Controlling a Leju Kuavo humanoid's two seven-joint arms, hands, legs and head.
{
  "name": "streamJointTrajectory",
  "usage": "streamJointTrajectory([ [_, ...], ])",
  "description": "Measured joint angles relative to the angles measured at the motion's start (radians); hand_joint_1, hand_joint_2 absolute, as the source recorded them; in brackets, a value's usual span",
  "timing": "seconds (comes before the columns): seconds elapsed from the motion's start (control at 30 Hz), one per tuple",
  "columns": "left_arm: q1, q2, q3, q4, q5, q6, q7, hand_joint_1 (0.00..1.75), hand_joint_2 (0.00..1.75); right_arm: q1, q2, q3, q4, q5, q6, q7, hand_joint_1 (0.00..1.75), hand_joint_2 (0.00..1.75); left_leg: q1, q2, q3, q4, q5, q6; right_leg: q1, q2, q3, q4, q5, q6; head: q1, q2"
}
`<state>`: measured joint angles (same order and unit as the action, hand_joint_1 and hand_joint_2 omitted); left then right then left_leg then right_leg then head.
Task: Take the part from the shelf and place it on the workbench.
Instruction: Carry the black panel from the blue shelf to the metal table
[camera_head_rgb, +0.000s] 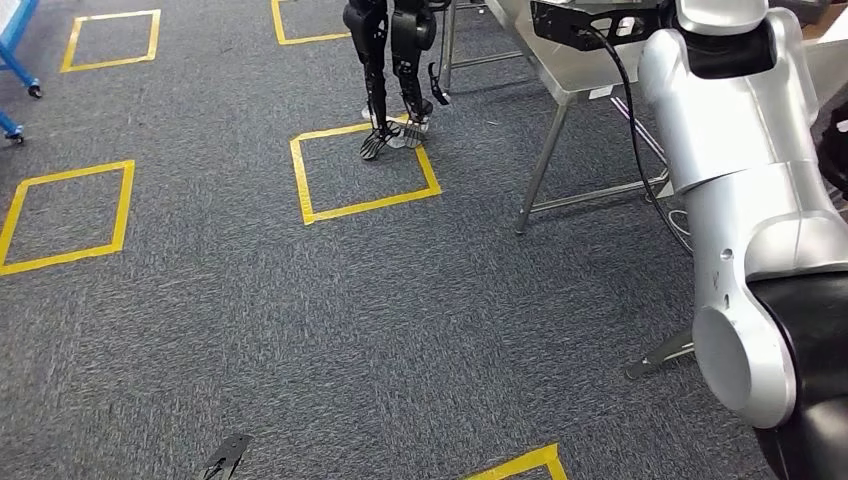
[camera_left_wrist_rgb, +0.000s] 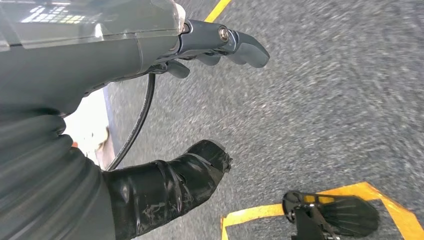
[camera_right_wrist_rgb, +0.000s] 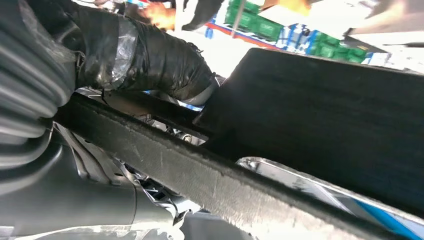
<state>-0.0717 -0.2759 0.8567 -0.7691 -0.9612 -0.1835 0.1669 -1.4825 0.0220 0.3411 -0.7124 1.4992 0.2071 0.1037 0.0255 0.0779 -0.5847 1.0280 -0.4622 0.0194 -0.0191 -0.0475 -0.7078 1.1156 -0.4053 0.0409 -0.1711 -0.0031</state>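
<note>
In the right wrist view my right hand (camera_right_wrist_rgb: 95, 60) grips a flat black part (camera_right_wrist_rgb: 325, 115), with the tape-wrapped thumb (camera_right_wrist_rgb: 150, 55) pressed against its edge. A dark bar with a rough pale edge (camera_right_wrist_rgb: 200, 175) runs below the thumb. The head view shows my silver right arm (camera_head_rgb: 740, 200) raised beside the pale workbench (camera_head_rgb: 572, 78), which stands on thin metal legs at the upper right. My left hand (camera_left_wrist_rgb: 165, 55) hangs over the grey carpet with its fingers (camera_left_wrist_rgb: 240, 45) and thumb (camera_left_wrist_rgb: 175, 180) apart and nothing between them.
Another robot's black legs (camera_head_rgb: 395, 70) stand at the far corner of a yellow tape square (camera_head_rgb: 365, 170). More yellow squares mark the carpet to the left. A blue frame (camera_head_rgb: 15, 60) stands at the far left. Green crates (camera_right_wrist_rgb: 250, 20) show in the background of the right wrist view.
</note>
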Motion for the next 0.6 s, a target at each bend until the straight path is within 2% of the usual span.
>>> streamJointTrajectory([
  [0.03,-0.001,0.000,0.000,0.000,0.000,0.000,0.000,0.00,1.75,-0.002,0.002,0.000,0.000,0.000,0.000,0.000,1.75,1.75,-0.002,0.009,0.004,0.002,-0.006,-0.006,0.005,-0.017,0.025,-0.047,0.014,-0.005,0.000,0.000],
  [0.07,-0.002,0.001,0.001,0.000,0.000,0.000,-0.002,0.00,1.75,-0.004,0.003,0.001,0.000,0.000,0.000,0.000,1.75,1.75,-0.006,0.019,0.009,0.003,-0.010,-0.012,0.011,-0.027,0.037,-0.071,0.016,-0.012,0.000,0.000],
  [0.1,-0.002,0.001,0.001,0.001,0.000,-0.001,-0.003,0.00,1.75,-0.005,0.004,0.001,0.000,0.000,0.000,0.000,1.75,1.75,-0.009,0.029,0.013,0.002,-0.013,-0.017,0.016,-0.024,0.039,-0.072,0.011,-0.020,0.000,0.000],
  [0.13,-0.003,0.001,0.001,0.001,0.001,-0.001,-0.005,0.00,1.75,-0.006,0.004,0.001,0.000,0.000,0.000,0.000,1.75,1.75,-0.010,0.039,0.018,0.001,-0.016,-0.022,0.015,-0.009,0.039,-0.073,0.012,-0.029,-0.001,0.000],
  [0.17,-0.004,0.001,0.002,0.002,0.001,-0.001,-0.008,0.00,1.75,-0.007,0.003,0.002,0.000,0.000,0.000,0.001,1.75,1.75,-0.009,0.038,0.021,0.003,-0.022,-0.027,0.013,0.002,0.041,-0.075,0.012,-0.035,-0.001,0.000],
  [0.23,-0.006,0.002,0.002,0.003,0.001,0.000,-0.013,0.00,1.75,-0.011,0.004,0.007,-0.001,0.000,0.000,0.001,1.75,1.75,-0.004,-0.003,0.005,0.048,-0.056,-0.033,0.007,0.027,0.045,-0.081,0.014,-0.050,-0.001,0.000],
  [0.3,-0.006,0.004,0.002,0.007,0.001,0.000,-0.016,0.00,1.75,-0.014,0.011,0.016,-0.001,0.000,0.001,0.002,1.75,1.75,-0.002,-0.055,-0.054,0.172,-0.115,-0.033,0.006,0.056,0.047,-0.083,0.014,-0.059,-0.001,0.000],
  [0.33,-0.005,0.005,0.002,0.009,0.000,0.000,-0.016,0.00,1.75,-0.013,0.013,0.020,0.001,0.000,0.001,0.001,1.75,1.75,-0.003,-0.066,-0.091,0.239,-0.138,-0.032,0.008,0.072,0.047,-0.082,0.013,-0.061,-0.001,0.000],
  [0.37,-0.005,0.006,0.002,0.012,0.000,0.001,-0.017,0.00,1.75,-0.012,0.015,0.023,0.003,0.000,0.002,0.001,1.75,1.75,-0.003,-0.070,-0.119,0.283,-0.144,-0.031,0.010,0.089,0.047,-0.081,0.013,-0.062,-0.001,0.000],
  [0.4,-0.005,0.007,0.002,0.015,0.000,0.000,-0.017,0.00,1.75,-0.012,0.016,0.024,0.005,0.000,0.002,0.001,1.75,1.75,-0.004,-0.072,-0.132,0.292,-0.131,-0.028,0.012,0.105,0.047,-0.079,0.012,-0.063,-0.001,0.000],
  [0.43,-0.006,0.008,0.002,0.017,-0.001,0.000,-0.018,0.00,1.75,-0.012,0.016,0.025,0.007,0.000,0.002,0.001,1.75,1.75,-0.004,-0.076,-0.125,0.258,-0.097,-0.024,0.013,0.120,0.047,-0.077,0.011,-0.063,-0.001,0.000],
  [0.47,-0.006,0.010,0.002,0.019,-0.002,0.000,-0.019,0.00,1.75,-0.012,0.016,0.025,0.007,0.000,0.002,0.000,1.75,1.75,-0.004,-0.088,-0.104,0.194,-0.052,-0.019,0.013,0.135,0.047,-0.074,0.010,-0.062,-0.001,0.000],
  [0.5,-0.006,0.012,0.002,0.021,-0.002,0.000,-0.020,0.00,1.75,-0.013,0.016,0.025,0.008,0.000,0.002,0.000,1.75,1.75,-0.003,-0.113,-0.079,0.127,-0.018,-0.015,0.013,0.149,0.045,-0.071,0.009,-0.060,-0.001,0.000],
  [0.53,-0.006,0.014,0.002,0.023,-0.002,0.000,-0.020,0.00,1.75,-0.013,0.016,0.025,0.009,0.000,0.002,0.001,1.75,1.75,-0.002,-0.136,-0.057,0.071,0.005,-0.011,0.012,0.162,0.043,-0.068,0.008,-0.058,-0.001,0.000],
  [0.57,-0.006,0.015,0.002,0.025,-0.003,0.001,-0.020,0.00,1.75,-0.013,0.016,0.025,0.010,0.000,0.002,0.001,1.75,1.75,-0.002,-0.154,-0.043,0.037,0.014,-0.009,0.010,0.173,0.039,-0.067,0.009,-0.053,-0.001,0.000],
  [0.6,-0.006,0.016,0.002,0.027,-0.003,0.001,-0.021,0.00,1.75,-0.012,0.015,0.026,0.012,0.000,0.002,0.001,1.75,1.75,-0.003,-0.162,-0.036,0.027,0.011,-0.009,0.007,0.185,0.036,-0.068,0.012,-0.046,-0.001,0.000],
])
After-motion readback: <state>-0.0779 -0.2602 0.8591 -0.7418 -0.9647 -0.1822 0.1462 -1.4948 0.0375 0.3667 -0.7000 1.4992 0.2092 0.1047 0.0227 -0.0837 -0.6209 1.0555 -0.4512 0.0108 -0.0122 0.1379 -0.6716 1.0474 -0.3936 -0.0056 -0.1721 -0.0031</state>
